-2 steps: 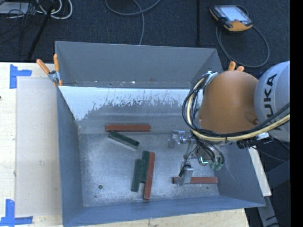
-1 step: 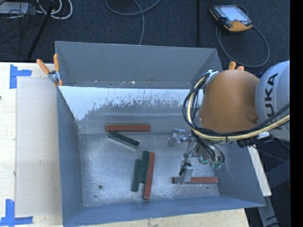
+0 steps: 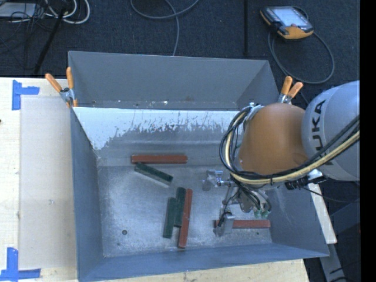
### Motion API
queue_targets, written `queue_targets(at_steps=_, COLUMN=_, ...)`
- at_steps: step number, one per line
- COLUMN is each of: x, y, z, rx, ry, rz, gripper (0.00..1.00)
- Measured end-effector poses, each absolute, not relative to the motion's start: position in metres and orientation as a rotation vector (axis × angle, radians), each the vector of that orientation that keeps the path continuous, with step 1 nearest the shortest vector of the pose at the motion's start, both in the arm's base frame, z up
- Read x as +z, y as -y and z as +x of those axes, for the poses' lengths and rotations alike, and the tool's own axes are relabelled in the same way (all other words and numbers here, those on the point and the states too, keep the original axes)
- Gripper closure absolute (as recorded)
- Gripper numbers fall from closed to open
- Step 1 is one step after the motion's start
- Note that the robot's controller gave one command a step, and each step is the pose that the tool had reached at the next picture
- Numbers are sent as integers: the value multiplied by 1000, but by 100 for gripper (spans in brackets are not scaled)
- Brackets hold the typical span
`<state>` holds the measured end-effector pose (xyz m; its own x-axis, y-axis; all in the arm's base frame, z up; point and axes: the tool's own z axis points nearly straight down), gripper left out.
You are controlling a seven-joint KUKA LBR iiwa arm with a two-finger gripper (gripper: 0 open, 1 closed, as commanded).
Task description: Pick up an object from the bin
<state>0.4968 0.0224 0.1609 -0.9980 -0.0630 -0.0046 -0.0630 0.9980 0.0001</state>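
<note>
Gripper low over the floor of the bin, front-right corner, hanging under the orange cover and its loop of cables. Cannot tell whether the pincer is apart or together; the wrist hardware crowds it from above. Nearest thing: a short red-brown bar, lying flat on the floor and running under the gripper tip, its left end showing just left of the tip. It is close to the tip or touching it, which of the two I cannot make out. Nothing seen clamped. Bar runs roughly across the view, close to the foot of the right sloping wall. Judged: stiff, straight-edged, light, probably wood or plastic; not fragile, won't sag if taken off-centre, but may tip. Faces look smooth, so a shallow pinch could slip. Best hold would be across the narrow width near the middle, jaws set either side of the long edges. An end grip leaves it free to swing. Wall close behind leaves little room on that side. Elsewhere, well apart: a long red-brown bar near the back, a single dark green bar slanted just below it, and mid-floor a bundle of dark green sticks with a red-brown stick touching alongside.
</note>
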Motion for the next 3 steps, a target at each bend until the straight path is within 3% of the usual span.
queue_targets(at_steps=1, x=116, y=15, z=499, rx=2, ry=-3121, rz=-375, gripper=0)
queue_targets(at_steps=2, x=69, y=20, z=516, rx=3, ry=-3084, rz=-607, gripper=100)
queue_targets(at_steps=3, x=69, y=20, z=516, rx=3, ry=-3085, rz=-604, gripper=0)
